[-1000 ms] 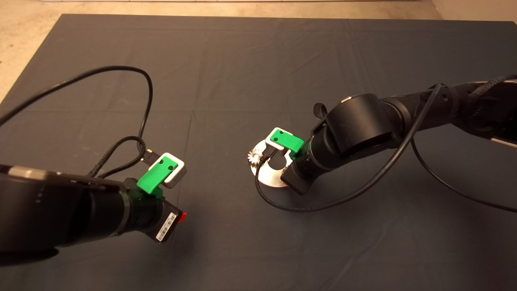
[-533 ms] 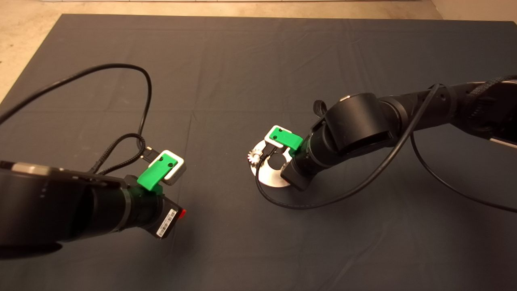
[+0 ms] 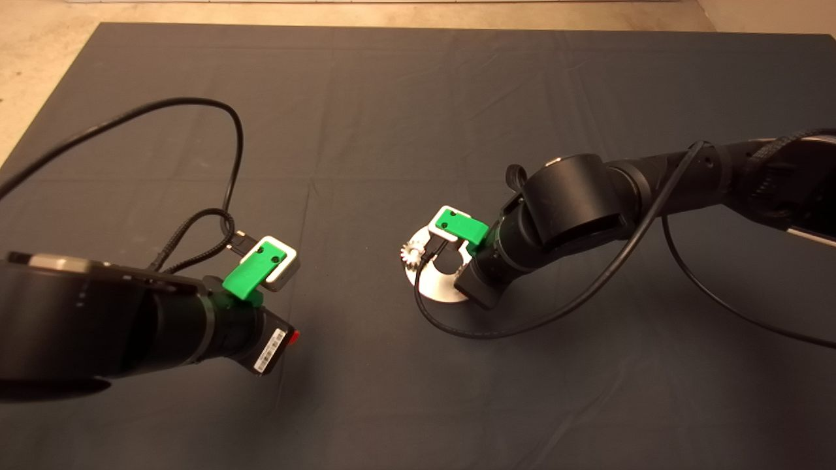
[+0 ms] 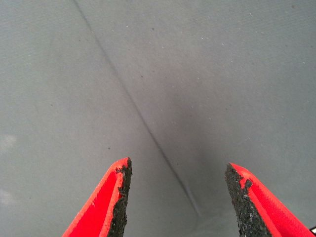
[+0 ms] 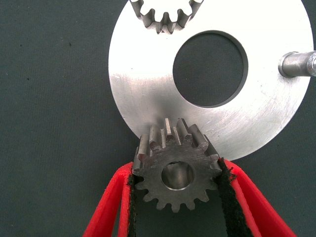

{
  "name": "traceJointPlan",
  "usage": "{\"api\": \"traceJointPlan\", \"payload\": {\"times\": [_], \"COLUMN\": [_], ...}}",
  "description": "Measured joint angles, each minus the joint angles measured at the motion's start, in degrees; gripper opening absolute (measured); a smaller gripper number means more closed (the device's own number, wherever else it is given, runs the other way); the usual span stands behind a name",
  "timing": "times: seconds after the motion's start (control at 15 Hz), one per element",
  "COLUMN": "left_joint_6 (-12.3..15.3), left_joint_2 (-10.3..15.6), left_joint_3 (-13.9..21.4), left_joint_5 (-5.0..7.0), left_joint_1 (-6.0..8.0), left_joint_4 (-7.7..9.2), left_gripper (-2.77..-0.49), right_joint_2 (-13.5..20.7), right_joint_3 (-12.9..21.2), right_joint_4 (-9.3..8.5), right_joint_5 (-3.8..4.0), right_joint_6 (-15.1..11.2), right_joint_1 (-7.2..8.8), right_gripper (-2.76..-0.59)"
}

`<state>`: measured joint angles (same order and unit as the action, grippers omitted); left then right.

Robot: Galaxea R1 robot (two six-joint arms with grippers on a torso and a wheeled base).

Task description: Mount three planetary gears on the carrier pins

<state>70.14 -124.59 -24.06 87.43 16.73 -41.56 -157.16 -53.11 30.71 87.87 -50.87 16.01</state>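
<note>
The silver disc [image 3: 431, 287] lies mid-mat and also shows in the right wrist view [image 5: 143, 89]. One planetary gear [image 3: 411, 253] sits at the disc's left rim, and its teeth show in the right wrist view [image 5: 165, 15]. My right gripper [image 5: 177, 170] is shut on a second dark gear [image 5: 175, 180], held flat over the disc's near rim. No pin fills its bore. One bare carrier pin [image 5: 296, 64] stands free. In the head view my right gripper [image 3: 465, 292] is hidden under its wrist. My left gripper [image 4: 177, 197] is open and empty over bare mat [image 3: 292, 338]. No third gear is in view.
The dark mat [image 3: 392, 98] covers the table, with pale floor beyond its far and left edges. A black cable [image 3: 196, 104] loops over the mat from the left arm. Another cable [image 3: 496, 333] curves above the mat just in front of the disc.
The left arm has moved slightly toward the far edge, still open and empty. The right gripper stays over the disc with the gear, hardly moved.
</note>
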Motion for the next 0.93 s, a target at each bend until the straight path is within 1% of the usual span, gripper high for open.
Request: {"api": "traceJointPlan", "payload": {"times": [0.13, 0.6, 0.67, 0.93], "left_joint_6": [0.0, -0.2, -0.2, -0.2], "left_joint_2": [0.0, 0.0, 0.0, 0.0], "left_joint_3": [-0.2, -0.2, -0.2, -0.2], "left_joint_5": [0.0, 0.0, 0.0, 0.0], "left_joint_1": [-0.02, -0.02, -0.02, -0.02], "left_joint_4": [-0.04, -0.22, -0.23, -0.23], "left_gripper": [-1.95, -1.95, -1.95, -1.95], "right_joint_2": [0.0, 0.0, 0.0, 0.0], "right_joint_3": [0.0, -0.1, -0.1, -0.3], "right_joint_4": [0.02, 0.02, 0.02, 0.0], "right_joint_5": [0.0, 0.02, 0.0, -0.13], "right_joint_6": [0.1, 0.6, 1.2, 2.0], "right_joint_1": [-0.28, -0.28, -0.28, -0.27], "right_gripper": [-2.43, -2.43, -2.43, -2.43]}}
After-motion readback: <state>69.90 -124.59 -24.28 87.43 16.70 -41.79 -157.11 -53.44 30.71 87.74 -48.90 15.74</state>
